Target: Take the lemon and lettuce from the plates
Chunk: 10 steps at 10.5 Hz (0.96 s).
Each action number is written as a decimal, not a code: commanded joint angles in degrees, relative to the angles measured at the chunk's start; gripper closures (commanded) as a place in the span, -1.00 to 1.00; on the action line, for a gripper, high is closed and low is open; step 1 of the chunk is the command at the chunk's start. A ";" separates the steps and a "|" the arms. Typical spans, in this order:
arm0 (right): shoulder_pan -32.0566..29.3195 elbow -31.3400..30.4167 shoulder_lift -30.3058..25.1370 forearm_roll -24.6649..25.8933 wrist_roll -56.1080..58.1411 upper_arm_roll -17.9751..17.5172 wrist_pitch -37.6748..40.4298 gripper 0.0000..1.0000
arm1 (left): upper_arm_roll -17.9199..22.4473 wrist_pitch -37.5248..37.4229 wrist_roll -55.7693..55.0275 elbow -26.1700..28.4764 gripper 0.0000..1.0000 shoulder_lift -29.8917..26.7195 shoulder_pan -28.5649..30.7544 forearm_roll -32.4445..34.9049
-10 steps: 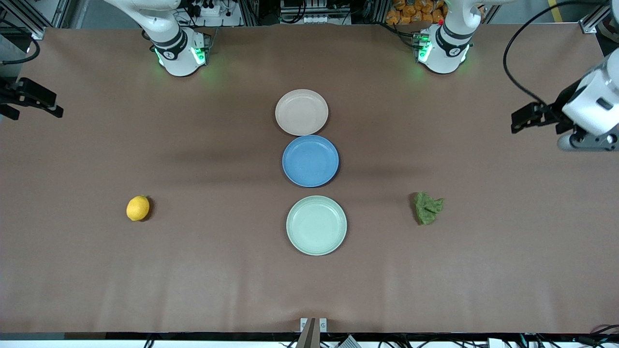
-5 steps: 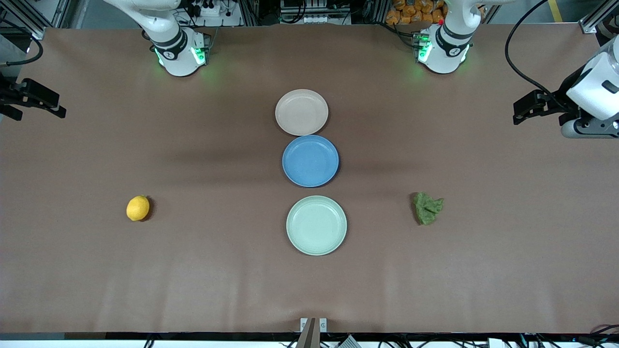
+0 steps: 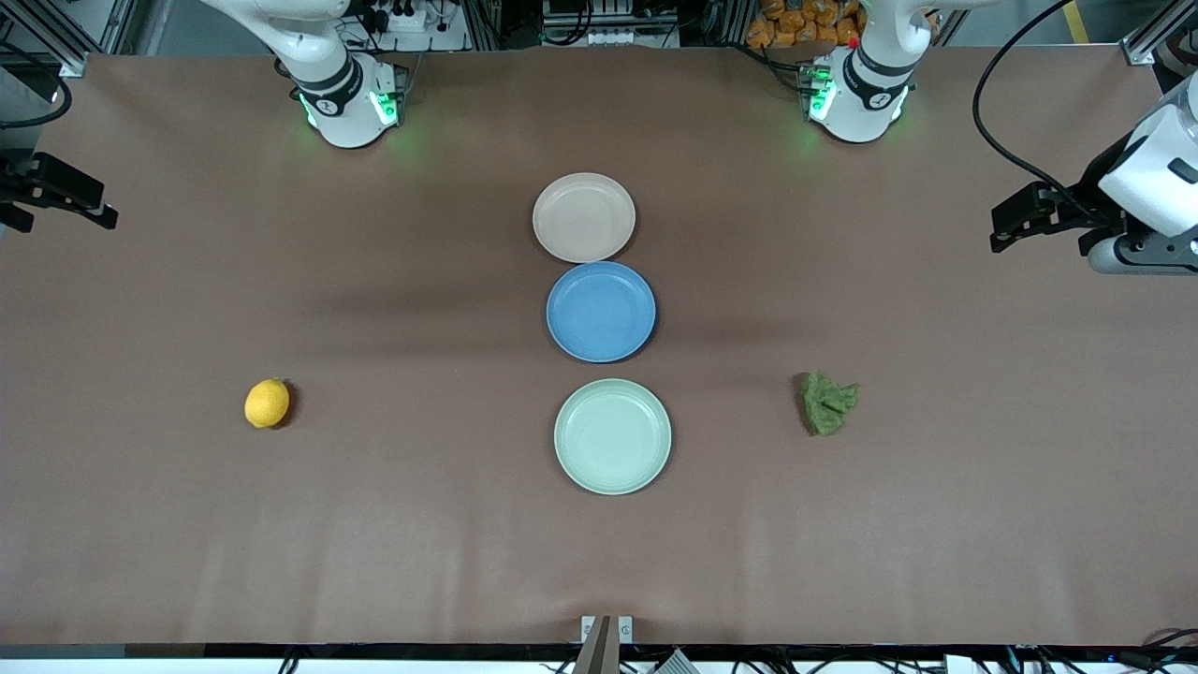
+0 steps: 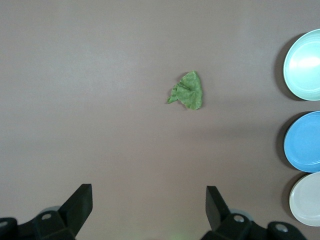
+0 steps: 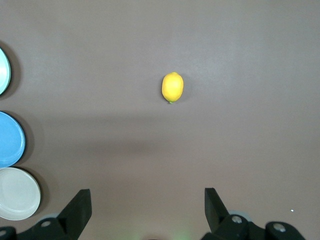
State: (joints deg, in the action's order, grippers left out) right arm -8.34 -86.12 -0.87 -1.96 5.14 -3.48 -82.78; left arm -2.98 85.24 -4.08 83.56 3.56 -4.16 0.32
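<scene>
Spanning all views, brown desk (image 3: 374, 543). Beige-pink round plate (image 3: 584, 217), blue plate (image 3: 601, 311), mint-green plate (image 3: 612, 435), all bare. Wrinkly green lettuce (image 3: 828, 403) and yellow oval lemon (image 3: 267, 403) on desk. Left gripper (image 4: 148, 205), right gripper (image 5: 147, 207): raised over desk ends, jaws released.

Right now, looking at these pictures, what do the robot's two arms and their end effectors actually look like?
Both arms are glossy white rounded tubes with black joint bands; their bases glow with green lights. The left end effector is black on a white wrist with a grey mount, and a black cable loops above it. The right end effector is black too. The wrist views show blunt black fingers set wide apart.
</scene>
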 commanded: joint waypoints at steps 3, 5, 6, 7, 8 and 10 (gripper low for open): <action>-1.76 -1.07 -1.15 0.55 0.14 -0.39 -0.02 -1.00 | 0.25 1.42 -1.28 0.29 -1.00 -0.13 0.38 -1.20; -2.11 -1.07 -1.15 0.55 0.22 -0.39 -0.11 -1.00 | 0.25 1.42 -1.28 0.29 -1.00 -0.13 0.46 -0.93; -2.12 -1.07 -1.15 0.55 0.22 -0.39 -0.02 -1.00 | 0.25 1.42 -1.37 0.29 -1.00 -0.13 0.38 -1.11; -2.12 -1.07 -1.06 0.55 0.22 -0.39 -0.02 -1.00 | 0.34 1.42 -1.37 0.20 -1.00 -0.13 0.38 -1.11; -2.03 -1.15 -1.06 0.55 0.14 -0.47 -0.02 -1.00 | 0.34 1.42 -1.37 0.29 -1.00 -0.13 0.38 -1.11; -2.03 -1.15 -1.06 0.55 0.14 -0.48 -0.02 -1.00 | 0.34 1.42 -1.37 0.29 -1.00 -0.13 0.38 -1.11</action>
